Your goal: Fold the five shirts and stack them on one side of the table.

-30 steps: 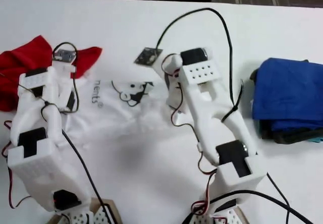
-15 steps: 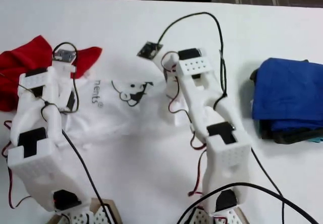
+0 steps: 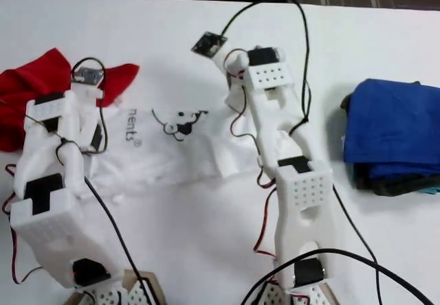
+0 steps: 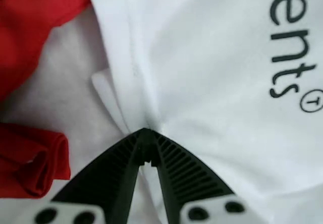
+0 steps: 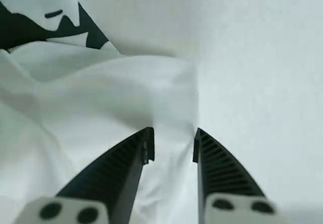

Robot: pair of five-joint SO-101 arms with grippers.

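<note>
- A crumpled red cloth shirt (image 3: 27, 92) lies at the far left of the white table (image 3: 385, 37). Part of it is hidden under the wrist of the left arm.
- The left arm (image 3: 51, 181), made of white plastic with black motors and loose black and red wires, stretches from the near edge of the table to the spot where the red shirt meets the next garment.
- The left gripper (image 4: 146, 156) has black ribbed jaws. They are closed, tips together, pinching a fold at the edge of a white shirt (image 3: 172, 147) with black lettering and a black cartoon face. Red cloth lies just beside the pinched fold.
- The white shirt lies rumpled in the middle of the table, between the two arms, with its print facing up.
- The right arm (image 3: 292, 174), also white plastic, stands right of the middle and extends away from the near edge, over the right side of the white shirt.
- The right gripper (image 5: 171, 146) has its jaws apart, holding nothing. It is above the creased right edge of the white shirt, where cloth gives way to bare table.
- A folded blue shirt (image 3: 392, 130) tops a stack at the far right, with darker and teal cloth showing beneath it. The stack is well apart from the white shirt.
</note>
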